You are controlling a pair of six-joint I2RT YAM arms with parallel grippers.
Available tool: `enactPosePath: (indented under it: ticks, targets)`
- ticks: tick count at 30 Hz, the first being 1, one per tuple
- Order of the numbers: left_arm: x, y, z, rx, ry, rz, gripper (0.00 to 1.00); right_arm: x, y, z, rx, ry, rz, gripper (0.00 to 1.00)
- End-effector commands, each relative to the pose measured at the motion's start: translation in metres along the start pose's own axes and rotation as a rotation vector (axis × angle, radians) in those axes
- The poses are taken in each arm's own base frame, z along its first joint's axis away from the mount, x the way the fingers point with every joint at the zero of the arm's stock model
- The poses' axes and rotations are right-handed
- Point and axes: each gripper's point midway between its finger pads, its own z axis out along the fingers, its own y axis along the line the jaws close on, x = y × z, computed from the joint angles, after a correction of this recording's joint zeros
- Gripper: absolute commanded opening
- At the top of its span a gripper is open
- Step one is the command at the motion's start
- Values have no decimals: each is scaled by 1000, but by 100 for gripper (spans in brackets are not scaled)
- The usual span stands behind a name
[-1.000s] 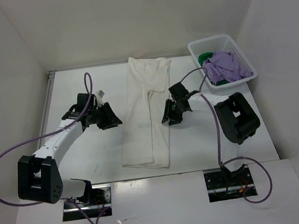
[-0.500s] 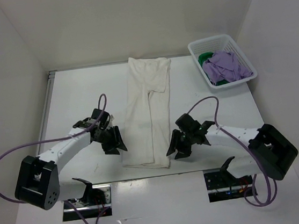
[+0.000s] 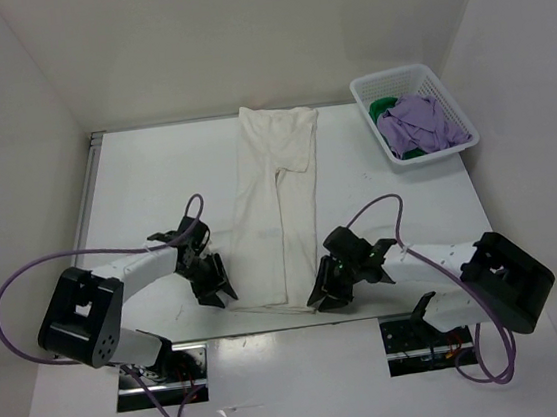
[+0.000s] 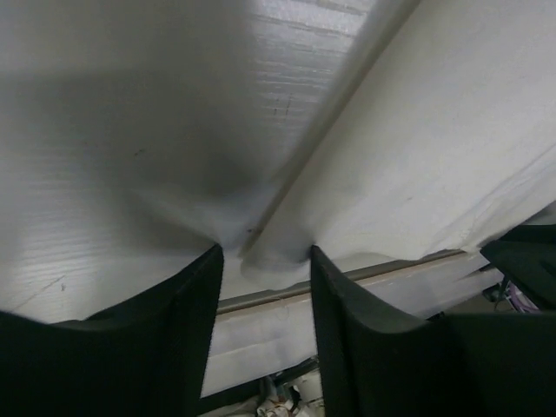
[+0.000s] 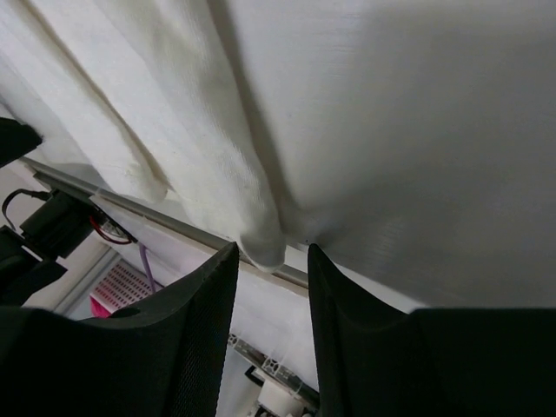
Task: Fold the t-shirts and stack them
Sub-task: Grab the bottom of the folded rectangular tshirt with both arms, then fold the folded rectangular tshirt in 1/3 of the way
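Cream t-shirt (image 3: 277, 209) — lavender t-shirt (image 3: 420, 122), white basket (image 3: 395, 79)

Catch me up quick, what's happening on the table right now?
Both arms are at the near end of the white t-shirt, a long strip on the table. The left tool straddles its near left corner, the right tool its near right corner, both open, nothing gripped yet. The lavender t-shirt and green t-shirt sit in the basket at far right.

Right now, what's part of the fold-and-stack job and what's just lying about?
Job: white t-shirt, laid flat; lavender t-shirt; green t-shirt.
Lying about: white basket, holding the lavender and green ones; table.
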Motion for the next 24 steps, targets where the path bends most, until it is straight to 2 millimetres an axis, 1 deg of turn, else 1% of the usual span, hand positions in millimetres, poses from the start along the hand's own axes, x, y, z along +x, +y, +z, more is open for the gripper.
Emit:
enactPosePath:
  ticks: [1,3,4,5,6,7,8,9,10,11,12,13,14,15,16,17,18,19,20,21,22,23,24]
  targets:
    - [1,0,8,12,5,-28,49,2,14,-4,-67,-9,-8,43]
    - [4,1,9,18,14,-29,46,1,14,-2,-65,-8,-8,42]
    - [7,2,11,22,22,-30,44,3,12,-1,-59,5,-15,38]
    - [6,-2,11,42,22,-25,38,3,7,3,-39,11,-19,36]
    - [6,-2,11,42,22,-25,35,3,10,3,-41,20,-19,34]
    - [5,-5,11,57,20,-20,31,3,9,5,-40,20,-31,27]
    - [5,-5,11,57,20,-20,19,2,11,6,-39,20,-41,23]
    - [5,-4,11,57,20,-6,14,1,16,5,-48,17,-45,17]
    - [4,-7,8,63,14,-2,9,3,10,5,-23,26,-35,11]
    - [6,-8,6,71,22,12,5,2,14,2,-32,23,-39,4]
    - [7,-10,3,77,29,27,2,3,18,-4,-49,17,-46,2]
    - [7,-15,-2,87,31,30,0,8,15,-7,-36,26,-48,0]
    - [15,-15,-7,95,65,53,0,10,19,-12,-50,33,-53,0]
    - [17,-16,-11,101,75,64,0,15,27,-23,-81,28,-74,0]
    - [19,-18,-20,95,81,74,0,19,22,-30,-56,36,-73,0]
    - [21,-21,-25,107,87,85,0,19,34,-41,-83,27,-99,0]
    - [20,-24,-30,114,79,108,0,15,37,-49,-89,0,-114,0]
    - [12,-24,-37,118,65,81,0,10,42,-59,-103,-20,-125,0]
    - [-5,-38,-50,156,12,100,0,-6,35,-66,-74,-49,-85,0]
    - [-17,-45,-58,171,-28,100,0,-19,42,-75,-92,-85,-127,0]
    - [-30,-55,-67,195,-65,113,0,-29,43,-79,-97,-101,-125,0]
    - [-46,-61,-76,219,-108,104,0,-54,49,-89,-117,-152,-98,0]
    - [-63,-77,-88,257,-152,119,0,-65,50,-93,-119,-172,-139,0]
